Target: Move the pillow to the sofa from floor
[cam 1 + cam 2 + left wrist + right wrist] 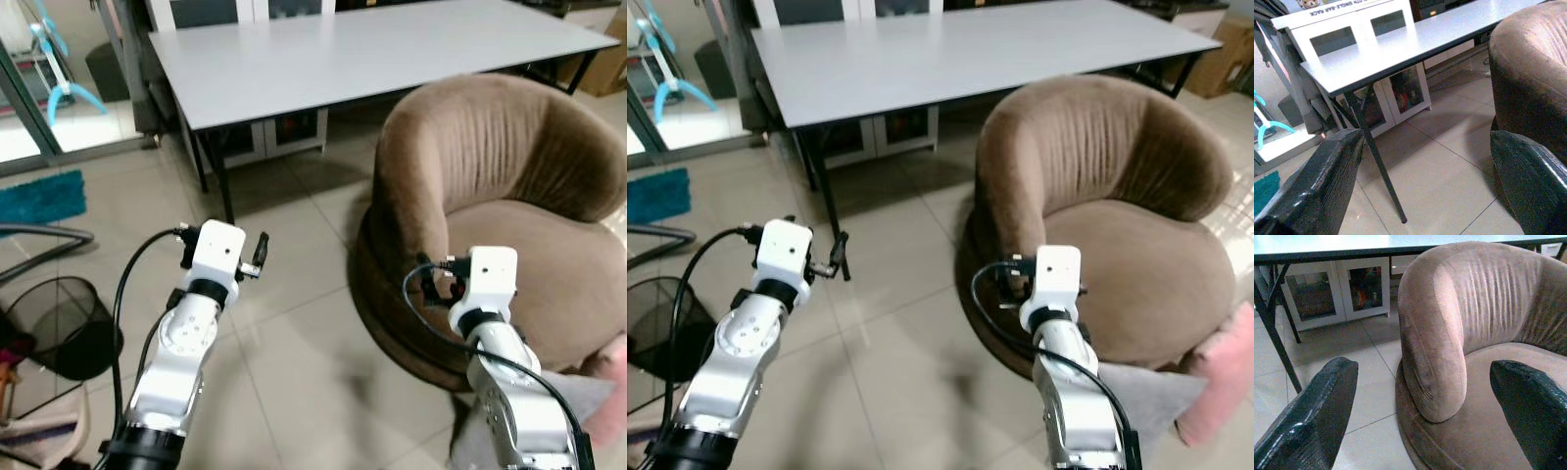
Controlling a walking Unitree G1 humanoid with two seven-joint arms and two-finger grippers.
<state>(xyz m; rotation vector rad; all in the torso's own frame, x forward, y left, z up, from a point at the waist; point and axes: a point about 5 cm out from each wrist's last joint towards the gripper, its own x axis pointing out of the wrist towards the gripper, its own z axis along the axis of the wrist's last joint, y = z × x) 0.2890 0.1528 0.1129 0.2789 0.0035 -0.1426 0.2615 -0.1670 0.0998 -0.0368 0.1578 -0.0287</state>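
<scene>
Task status: not begun, by the look of it. The pink pillow [1223, 377] lies low at the right front foot of the sofa, off the seat, with a grey cushion [1151, 392] just beside it. The seat of the sofa [529, 245] carries nothing.

Left gripper [1420, 181]: fingers spread wide, holding nothing, raised over bare floor between the table leg and the sofa's outer side.

Right gripper [1425, 406]: fingers likewise spread, empty, facing the near end of the sofa's curved backrest, close to the base.

Remaining, as judged: turn down toward the pillow, grasp it, lift it and set it on the seat.

Surface: floor [294, 362] of pale glossy tiles with thin grout lines.

Room contents: round brown plush sofa with a ribbed, wraparound back; long white table [372, 49] on black legs behind it; white glass-fronted cabinet [1337, 289] under the table's far edge; black mesh bin [54, 328] at the floor's left side; teal rug [39, 196] beyond it.
</scene>
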